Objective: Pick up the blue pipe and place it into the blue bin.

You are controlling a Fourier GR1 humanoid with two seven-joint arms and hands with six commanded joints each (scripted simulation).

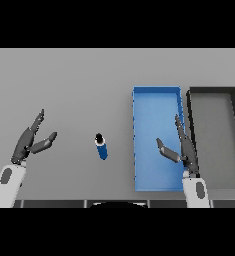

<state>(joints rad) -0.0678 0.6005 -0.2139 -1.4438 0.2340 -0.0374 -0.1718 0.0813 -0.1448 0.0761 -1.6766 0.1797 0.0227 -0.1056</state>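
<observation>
Head view has the short blue cylindrical pipe (101,146) lying on the grey counter (69,85), roughly midway between both hands and touching neither. Right hand (185,148) hovers over the right edge of the blue rectangular bin (151,97), fingers straight, thumb spread wide, holding nothing. Left hand (30,141) is well left of the pipe, also spread wide. Dark grey bin (216,92) sits just right of the right hand.
</observation>
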